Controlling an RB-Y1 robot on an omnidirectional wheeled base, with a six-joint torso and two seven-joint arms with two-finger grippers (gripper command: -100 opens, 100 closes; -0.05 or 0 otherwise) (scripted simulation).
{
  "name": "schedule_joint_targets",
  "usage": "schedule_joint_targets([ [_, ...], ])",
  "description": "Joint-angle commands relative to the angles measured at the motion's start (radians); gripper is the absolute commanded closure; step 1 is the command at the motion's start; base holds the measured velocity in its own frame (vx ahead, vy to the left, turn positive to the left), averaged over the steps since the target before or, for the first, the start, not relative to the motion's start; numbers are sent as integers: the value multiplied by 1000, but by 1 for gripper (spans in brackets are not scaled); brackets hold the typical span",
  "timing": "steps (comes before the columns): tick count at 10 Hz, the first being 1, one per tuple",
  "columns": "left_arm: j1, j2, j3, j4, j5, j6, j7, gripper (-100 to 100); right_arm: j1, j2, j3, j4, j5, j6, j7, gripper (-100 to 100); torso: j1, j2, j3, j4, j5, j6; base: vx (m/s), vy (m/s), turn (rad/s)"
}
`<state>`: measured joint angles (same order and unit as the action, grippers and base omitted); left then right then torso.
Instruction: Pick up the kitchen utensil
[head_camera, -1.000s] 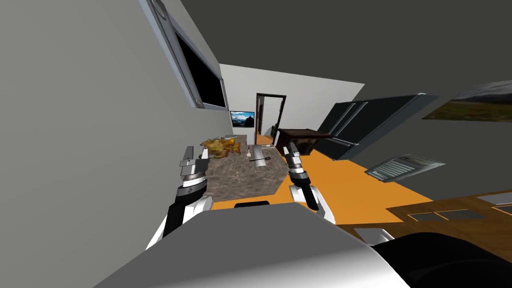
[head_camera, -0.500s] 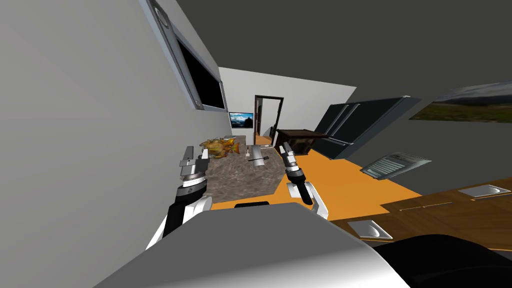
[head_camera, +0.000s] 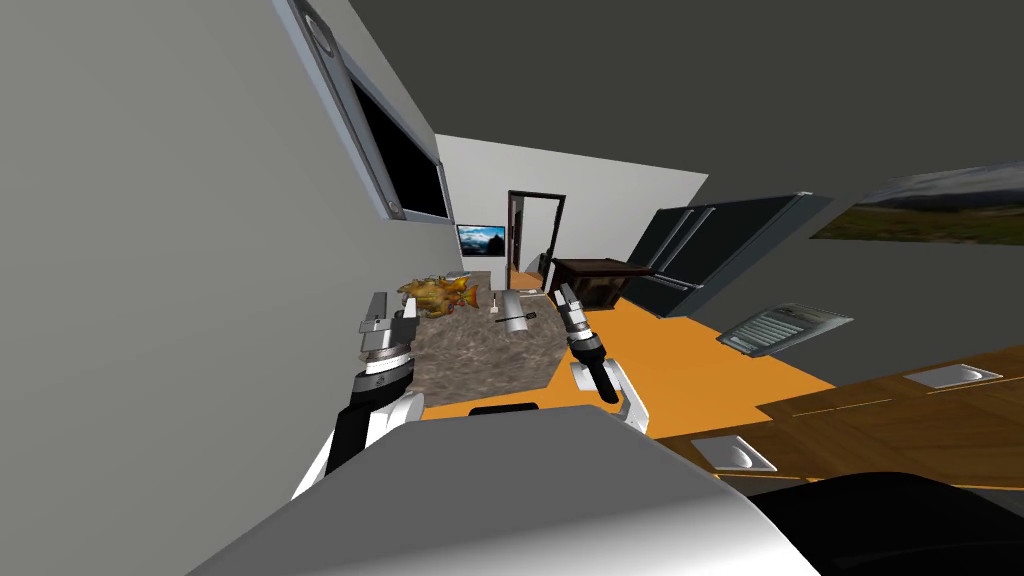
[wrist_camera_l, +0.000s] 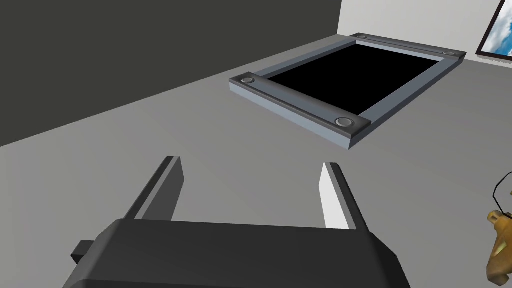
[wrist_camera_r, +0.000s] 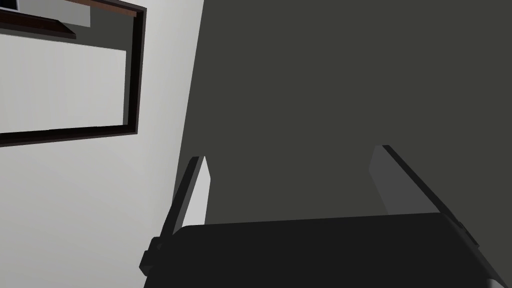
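Both fingers-apart and empty, our left gripper (head_camera: 390, 312) and right gripper (head_camera: 563, 293) flank the mottled counter (head_camera: 480, 365), so we should lower the right one (it is nearer) onto the dark utensil (head_camera: 518, 319) lying at its far right, blades straddling the handle squarely before closing.

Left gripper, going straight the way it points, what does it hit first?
Probably the grey wall, beside the grey window frame; nothing else lies between the left gripper's open fingers.
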<state>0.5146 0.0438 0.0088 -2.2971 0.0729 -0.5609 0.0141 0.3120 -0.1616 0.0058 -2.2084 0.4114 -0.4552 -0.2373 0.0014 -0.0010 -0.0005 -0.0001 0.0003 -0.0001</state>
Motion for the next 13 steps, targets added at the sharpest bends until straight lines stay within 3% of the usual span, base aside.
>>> schedule_joint_targets([
  [1,0,0,0,0,0,0,0,0,0,0,0,0,1,1,0,-100,0,0,0,0,0,0,0,0,0],
  [6,0,0,0,0,0,0,0,0,0,0,0,0,1,1,0,-100,-1,1,1,0,0,0,-4,-5,-15],
  [10,0,0,0,0,0,0,0,0,-122,-38,49,35,101,-62,-62,-100,1,-1,-1,0,0,0,21,28,80],
  [13,0,0,0,0,0,0,0,0,-123,-38,49,35,101,-62,-62,-100,0,0,0,0,0,0,9,11,33],
])
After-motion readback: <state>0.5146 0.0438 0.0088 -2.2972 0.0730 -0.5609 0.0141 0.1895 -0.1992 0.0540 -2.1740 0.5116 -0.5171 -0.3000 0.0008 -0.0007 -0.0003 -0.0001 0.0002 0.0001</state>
